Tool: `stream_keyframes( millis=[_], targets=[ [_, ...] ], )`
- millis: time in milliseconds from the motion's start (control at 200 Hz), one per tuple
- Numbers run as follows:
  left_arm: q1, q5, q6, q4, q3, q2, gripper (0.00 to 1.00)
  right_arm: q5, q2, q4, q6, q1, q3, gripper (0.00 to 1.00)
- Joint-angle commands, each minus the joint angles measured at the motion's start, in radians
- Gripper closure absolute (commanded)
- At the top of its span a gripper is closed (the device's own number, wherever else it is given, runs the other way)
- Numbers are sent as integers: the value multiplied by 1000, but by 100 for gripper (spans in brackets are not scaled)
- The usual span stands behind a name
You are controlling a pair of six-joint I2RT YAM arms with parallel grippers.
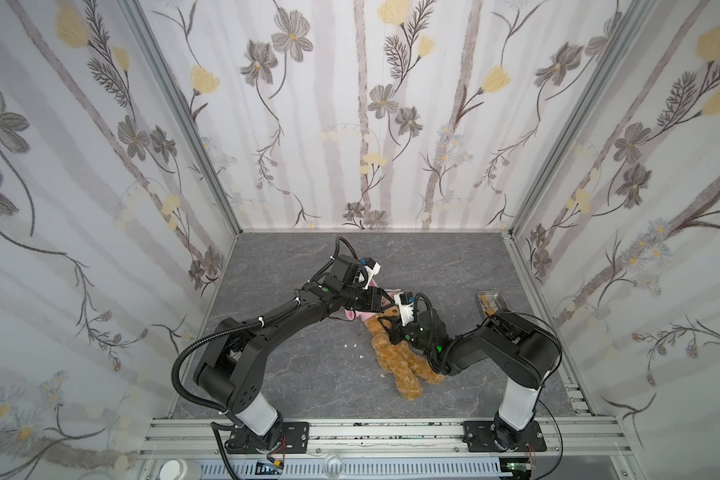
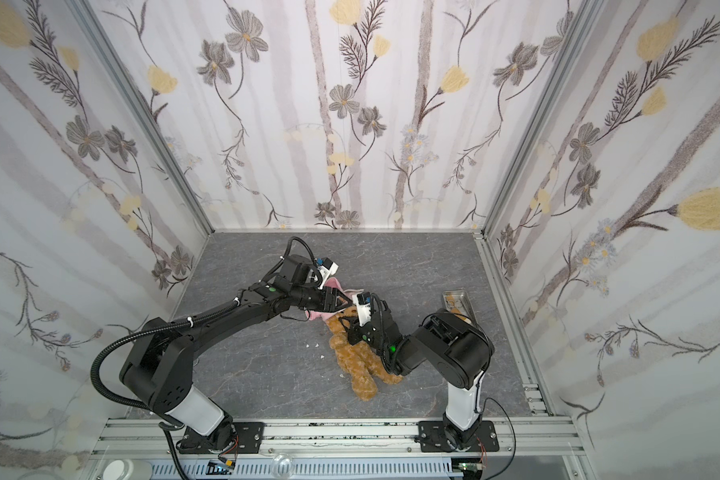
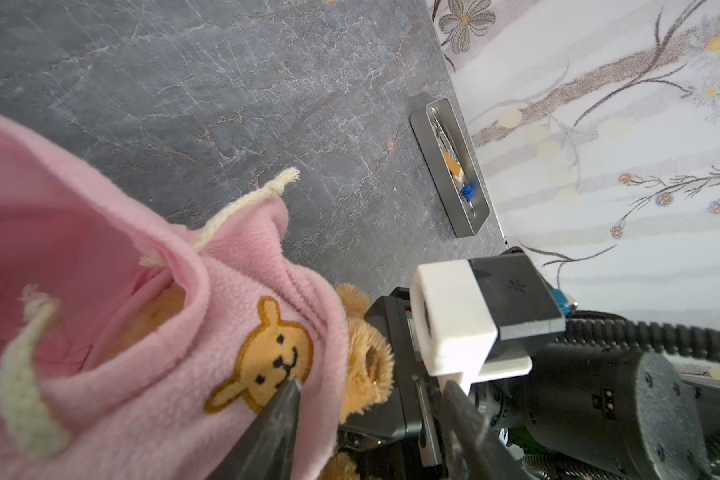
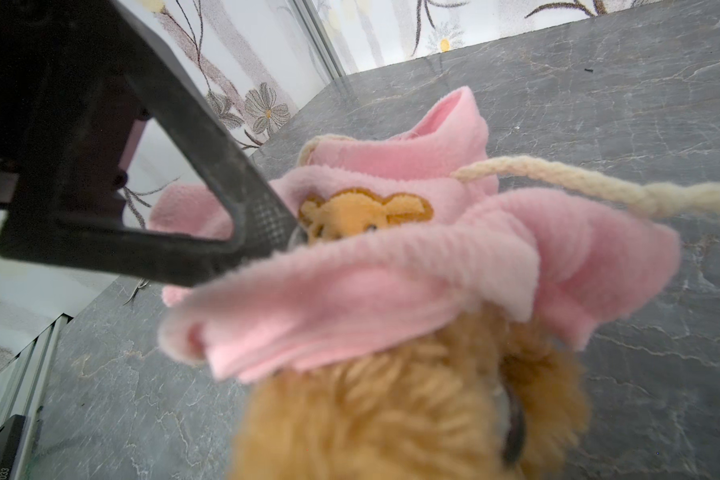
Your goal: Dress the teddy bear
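Floral-papered walls (image 1: 350,124) — grey marbled floor (image 1: 308,395), evenly lit.

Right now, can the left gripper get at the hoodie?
Likely yes: left gripper is open, one fingertip against the hoodie, nothing between. Right gripper, on the bear, crowds the other side.

The small, fluffy golden-brown plush teddy bear (image 1: 391,361) (image 2: 356,361) lies stretched out near the middle of the grey stone-look table (image 1: 308,374), with its legs toward the near edge. A pink fleece hoodie (image 3: 100,249) with cream drawstrings and an orange bear-face patch is bunched over the top of its head. Belly and legs are bare.
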Motion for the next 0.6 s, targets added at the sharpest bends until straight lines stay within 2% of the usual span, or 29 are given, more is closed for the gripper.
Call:
stream_keyframes(
  millis=[0, 105, 205, 425, 525, 594],
  targets=[
    [-14, 61, 12, 20, -8, 6, 47, -4, -12, -14, -42, -5, 2, 85],
    [-17, 76, 22, 20, -27, -9, 46, -11, -31, -35, -81, -11, 4, 86],
    [2, 51, 35, 20, -44, -46, 40, -27, -55, -55, -123, -16, -1, 86],
    [75, 72, 63, 17, -50, -140, 23, -44, -118, -122, -245, -17, -33, 88],
    [134, 77, 68, 11, -60, -187, 20, -68, -166, -142, -330, -14, -64, 88],
    [183, 80, 78, -13, -62, -205, 23, -69, -203, -170, -383, -12, -79, 88]
  ],
)
